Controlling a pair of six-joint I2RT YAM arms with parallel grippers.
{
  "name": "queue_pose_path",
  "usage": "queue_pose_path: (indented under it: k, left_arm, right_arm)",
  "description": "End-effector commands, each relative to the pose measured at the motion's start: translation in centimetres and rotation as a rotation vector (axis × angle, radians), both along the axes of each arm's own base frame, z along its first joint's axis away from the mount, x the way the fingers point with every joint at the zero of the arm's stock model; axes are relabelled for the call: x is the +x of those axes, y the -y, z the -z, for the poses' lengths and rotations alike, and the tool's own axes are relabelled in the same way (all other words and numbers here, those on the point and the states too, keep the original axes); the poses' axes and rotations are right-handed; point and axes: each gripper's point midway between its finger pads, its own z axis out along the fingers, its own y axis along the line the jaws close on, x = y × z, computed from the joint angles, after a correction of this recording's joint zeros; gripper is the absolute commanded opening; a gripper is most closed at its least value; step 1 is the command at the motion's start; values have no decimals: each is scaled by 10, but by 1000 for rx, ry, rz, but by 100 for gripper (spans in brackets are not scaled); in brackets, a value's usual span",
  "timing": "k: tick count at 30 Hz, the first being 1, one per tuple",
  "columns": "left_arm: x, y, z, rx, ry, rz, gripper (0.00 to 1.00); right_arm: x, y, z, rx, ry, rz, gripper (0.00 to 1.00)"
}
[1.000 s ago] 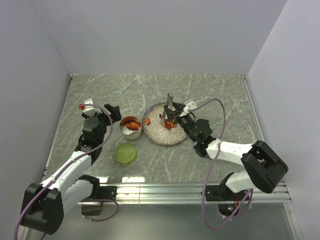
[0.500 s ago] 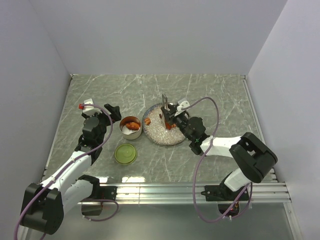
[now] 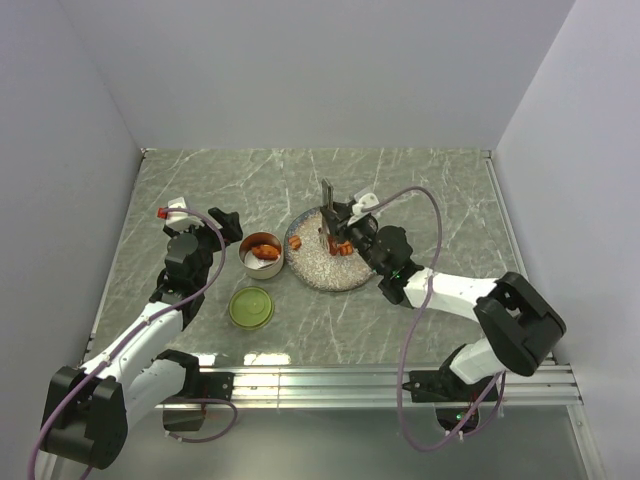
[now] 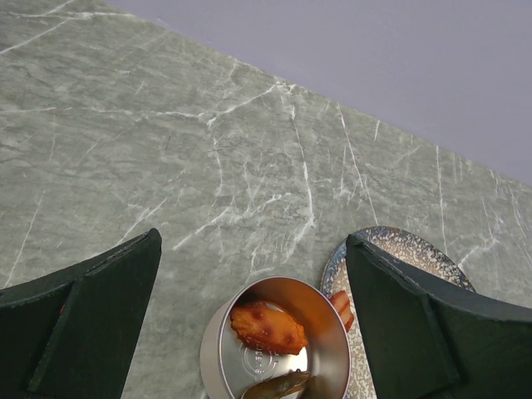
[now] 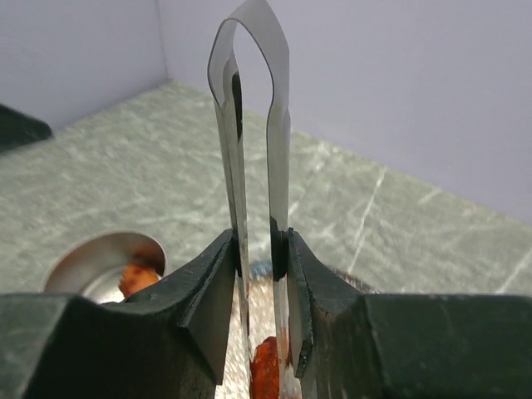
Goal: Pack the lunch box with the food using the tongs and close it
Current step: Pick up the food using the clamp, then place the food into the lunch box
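Observation:
The tongs (image 3: 327, 203) stand upright over the speckled plate (image 3: 318, 275), and my right gripper (image 3: 340, 232) is shut on them. In the right wrist view both fingers (image 5: 214, 278) press the tongs' two arms (image 5: 251, 91) close together, with an orange chunk of food (image 5: 266, 372) between the arms low down. The steel lunch box (image 3: 262, 255) sits just left of the plate, its lid off. It holds an orange chunk (image 4: 266, 327) and a dark strip (image 4: 278, 384). My left gripper (image 3: 226, 224) hovers open just left of the tin, with its fingers (image 4: 91, 320) wide apart.
The olive-green lid (image 3: 251, 307) lies flat on the table in front of the lunch box. More orange pieces (image 3: 295, 242) lie on the plate's left part. Grey walls enclose the table on three sides, and a metal rail (image 3: 330, 380) runs along the near edge.
My right gripper has squeezed the tongs' arms closer together and shifted slightly left over the plate. The left arm has not moved.

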Motion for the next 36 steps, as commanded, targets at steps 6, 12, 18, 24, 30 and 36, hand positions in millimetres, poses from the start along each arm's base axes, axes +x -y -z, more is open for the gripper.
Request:
queue_pose_path:
  k: [6,12,18,24,30,36]
  left_arm:
    - [1,2,-16,-31,52,2,100]
    - [0,1,-16,-31,52,2,99]
    - [1,0,-16,-31,52,-4,99]
    - [-1,0,-16,-31,55,-2,99]
    - [-1,0,-17,-30,56,-4,99]
    - [-1,0,-15,-29,52,-5,99]
  right_arm:
    - [-24,-31,-106,121,179,-108,18]
    - [-38,-74,-116,148,189,-232,18]
    - [-49,-113,-117,163,194,-319,18]
    - [-51,-137,-113,169,183,-365,18]
    - [-45,-153,-106,162,165,-383,23]
    - [-42,-159,-105,168,165,-389,42]
